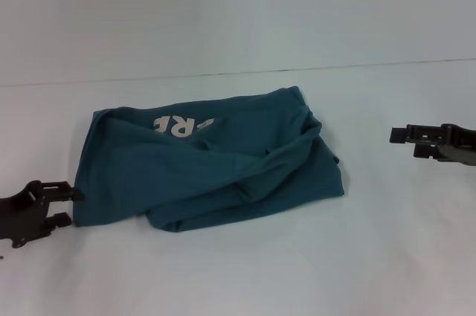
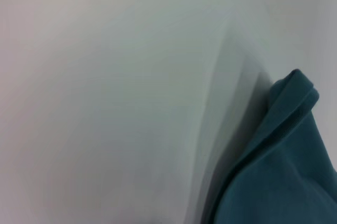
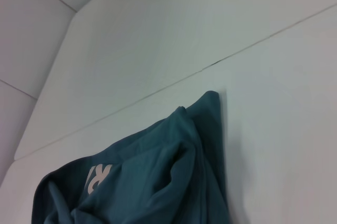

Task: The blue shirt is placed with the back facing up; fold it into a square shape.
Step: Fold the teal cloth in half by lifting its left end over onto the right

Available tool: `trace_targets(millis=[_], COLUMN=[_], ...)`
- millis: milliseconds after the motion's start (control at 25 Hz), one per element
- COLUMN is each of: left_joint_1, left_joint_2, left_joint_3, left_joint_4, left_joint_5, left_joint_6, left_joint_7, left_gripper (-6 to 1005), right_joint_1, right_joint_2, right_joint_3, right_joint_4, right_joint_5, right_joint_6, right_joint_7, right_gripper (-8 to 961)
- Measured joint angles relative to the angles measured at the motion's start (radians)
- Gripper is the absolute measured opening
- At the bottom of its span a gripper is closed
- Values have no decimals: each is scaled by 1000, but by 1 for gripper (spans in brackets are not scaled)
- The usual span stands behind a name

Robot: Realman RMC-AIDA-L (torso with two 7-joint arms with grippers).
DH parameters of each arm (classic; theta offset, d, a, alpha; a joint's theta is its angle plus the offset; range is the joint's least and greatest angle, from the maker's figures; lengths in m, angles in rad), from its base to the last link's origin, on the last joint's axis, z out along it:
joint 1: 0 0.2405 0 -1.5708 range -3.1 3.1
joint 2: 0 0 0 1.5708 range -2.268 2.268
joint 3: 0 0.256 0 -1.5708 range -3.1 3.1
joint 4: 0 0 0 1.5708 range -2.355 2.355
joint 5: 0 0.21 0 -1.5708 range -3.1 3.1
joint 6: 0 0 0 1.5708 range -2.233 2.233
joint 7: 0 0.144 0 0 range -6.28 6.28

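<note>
Head view: blue shirt (image 1: 216, 160) lies mid-table (image 1: 245, 271), bunched into a rough rectangle, white lettering showing; not yet square. Left gripper (image 1: 65, 204) released, touching its near-left corner. Right gripper (image 1: 400, 134) well apart; fingers open.
Left wrist view: soft rolled hem.
Right wrist view: creased cotton folds.

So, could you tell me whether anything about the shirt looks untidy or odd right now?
Yes. The blue shirt lies in a rumpled, lopsided bundle, not a square: folds bunch toward its right end, and white lettering shows on top. The left gripper sits at its left edge; the right gripper is clear.
</note>
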Motion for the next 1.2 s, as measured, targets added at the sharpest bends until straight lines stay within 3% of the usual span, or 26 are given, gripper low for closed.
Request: trace_targets(millis=[1200], left_joint_1=[-28], left_joint_2=[-1], left_joint_3=[21], left_joint_4=[-33], left_joint_5=[2], left_joint_6=[-19], left_joint_7=[-15], left_gripper=[469], right_joint_1=[-8], right_joint_2=[3], right_joint_3=[3], right_joint_4=[0], right_joint_5=[0], right_joint_6=[1], right_joint_7=[-4], right_gripper=[884])
